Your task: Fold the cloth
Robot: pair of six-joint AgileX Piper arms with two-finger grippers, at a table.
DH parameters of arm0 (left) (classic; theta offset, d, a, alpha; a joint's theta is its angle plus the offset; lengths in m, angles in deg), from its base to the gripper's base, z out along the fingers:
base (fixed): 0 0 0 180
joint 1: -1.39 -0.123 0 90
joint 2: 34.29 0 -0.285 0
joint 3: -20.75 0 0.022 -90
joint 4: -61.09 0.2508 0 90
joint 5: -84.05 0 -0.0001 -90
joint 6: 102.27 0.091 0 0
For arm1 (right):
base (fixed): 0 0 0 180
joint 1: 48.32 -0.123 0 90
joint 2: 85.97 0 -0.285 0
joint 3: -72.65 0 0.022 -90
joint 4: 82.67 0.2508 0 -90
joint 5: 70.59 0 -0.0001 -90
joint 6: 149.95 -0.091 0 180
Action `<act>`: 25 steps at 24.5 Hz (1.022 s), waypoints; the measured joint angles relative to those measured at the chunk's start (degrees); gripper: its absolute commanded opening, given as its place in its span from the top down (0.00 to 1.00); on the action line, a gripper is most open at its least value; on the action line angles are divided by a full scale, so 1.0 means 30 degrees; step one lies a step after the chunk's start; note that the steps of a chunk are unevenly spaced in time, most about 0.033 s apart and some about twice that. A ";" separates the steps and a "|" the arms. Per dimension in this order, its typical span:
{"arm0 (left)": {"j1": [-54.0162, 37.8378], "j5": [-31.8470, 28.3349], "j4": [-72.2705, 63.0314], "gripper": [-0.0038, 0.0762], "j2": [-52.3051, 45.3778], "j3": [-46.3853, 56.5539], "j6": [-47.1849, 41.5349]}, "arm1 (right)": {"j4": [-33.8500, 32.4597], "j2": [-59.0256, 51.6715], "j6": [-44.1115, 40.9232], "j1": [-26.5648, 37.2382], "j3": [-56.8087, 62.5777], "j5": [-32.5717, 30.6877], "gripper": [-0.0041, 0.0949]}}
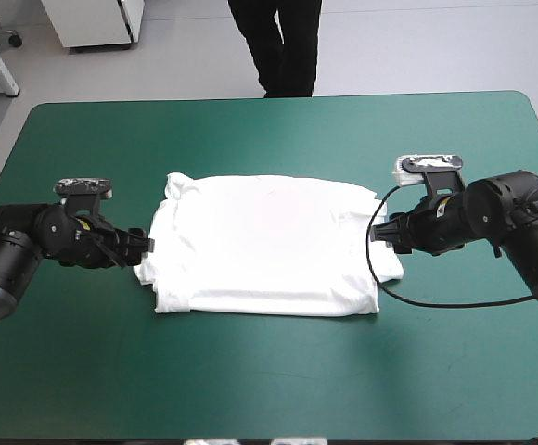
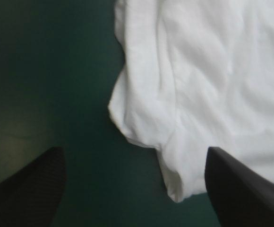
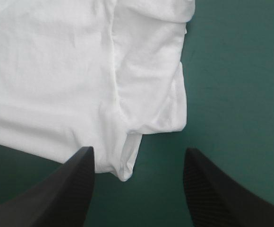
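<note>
The T-shirt lies flat at the middle of the desk. The left tool at its 9 o'clock edge and the right tool at 3 o'clock both stand released, empty. Seemingly the grasp comes next: each must pinch its near edge.

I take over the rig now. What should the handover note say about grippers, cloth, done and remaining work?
Left gripper: open, well above the T-shirt's left edge, holding nothing.
Right gripper: open at its right edge, holding nothing.
T-shirt: lies flat in the middle of the table, side edges look doubled over.
Done: spread, perhaps first folds. Left: fold it into a bundle.
</note>
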 measured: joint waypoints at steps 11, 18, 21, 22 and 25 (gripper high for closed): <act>-0.1160 -0.1983 0.0046 0.25 0.4986 -0.0204 0.0422 | -0.0130 -0.0040 -0.0096 0.0000 -0.0153 -0.0186 0.54; -0.1160 -0.3151 0.0046 0.36 0.7354 -0.0204 0.0590 | -0.0130 -0.0040 -0.0096 0.0000 -0.0153 -0.0186 0.56; -0.1160 -0.3197 0.0070 0.41 0.8071 -0.0377 0.0654 | -0.0130 -0.0040 -0.0096 0.0000 -0.0153 -0.0186 0.56; -0.1160 -0.3122 0.0090 0.43 0.8198 -0.0463 0.0654 | -0.0130 -0.0040 -0.0096 0.0000 -0.0153 -0.0186 0.56; -0.1202 -0.2961 0.0108 0.58 0.8457 -0.0612 0.0768 | -0.0130 -0.0040 -0.0096 0.0000 -0.0153 -0.0186 0.56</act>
